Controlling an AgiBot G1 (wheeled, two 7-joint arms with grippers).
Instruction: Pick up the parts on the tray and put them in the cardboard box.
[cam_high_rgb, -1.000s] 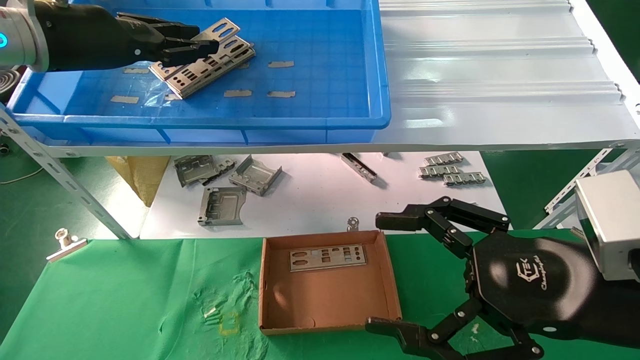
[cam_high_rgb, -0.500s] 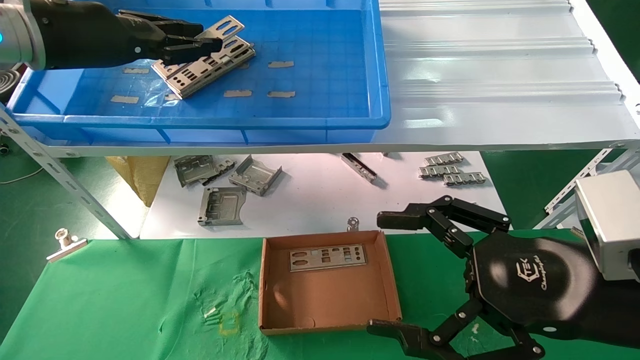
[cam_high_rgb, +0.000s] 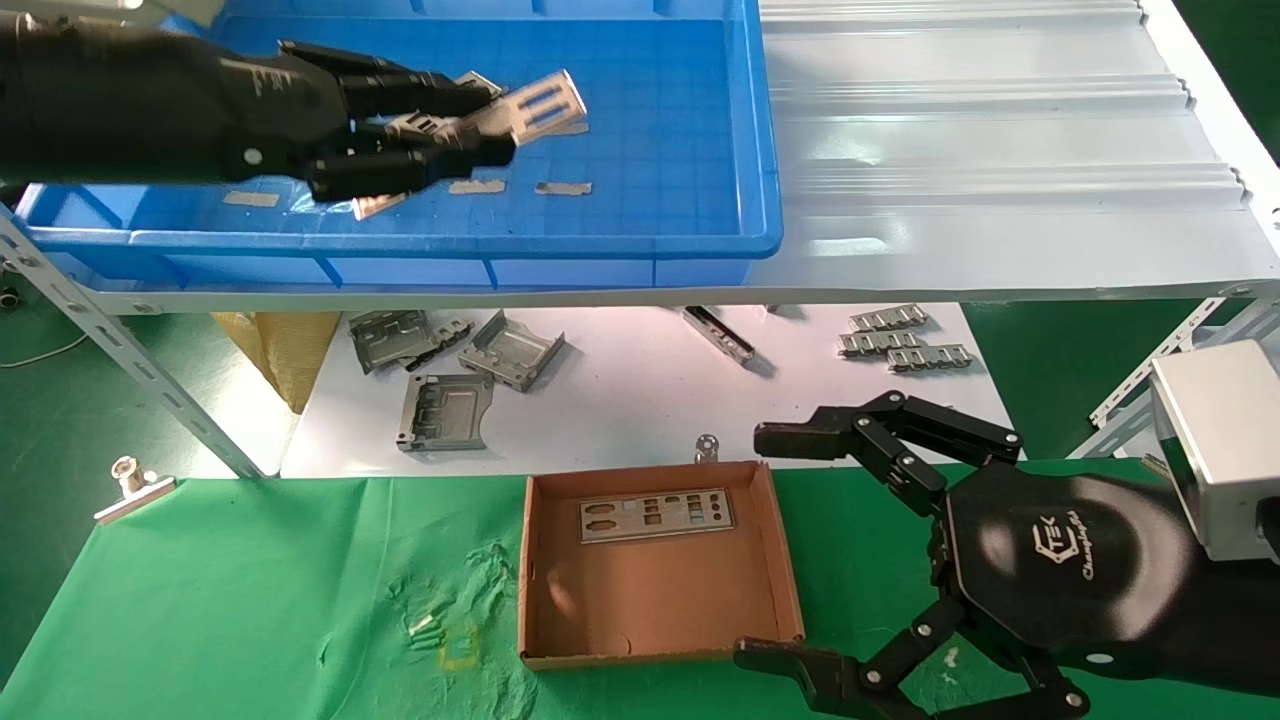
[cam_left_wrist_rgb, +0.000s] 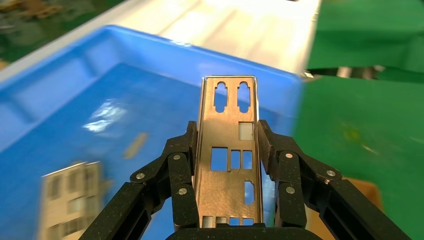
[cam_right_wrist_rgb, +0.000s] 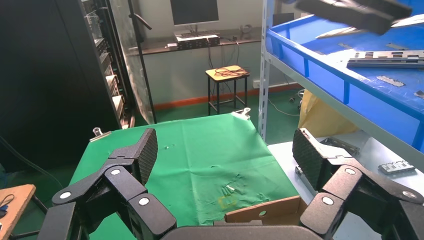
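The right gripper (cam_high_rgb: 790, 550) is waiting nearest the robot, fingers spread wide with nothing in them, at 3 o'clock from the cardboard box (cam_high_rgb: 655, 640). One flat silver plate (cam_high_rgb: 655, 515) is lying inside the box, near its far wall. Past the box, grey bent brackets (cam_high_rgb: 470, 375) and small toothed strips (cam_high_rgb: 900, 343) are sitting on a white board under the shelf. Up at 11 o'clock, the left gripper (cam_high_rgb: 490, 120) is hanging over the blue tray (cam_high_rgb: 650, 240), pinching a held plate (cam_high_rgb: 535, 103) by its long edges. The left wrist view is showing that plate (cam_left_wrist_rgb: 230, 150) up close, shiny with many punched holes, and more plates (cam_left_wrist_rgb: 70, 202) lying on the tray floor (cam_left_wrist_rgb: 60, 100) below.
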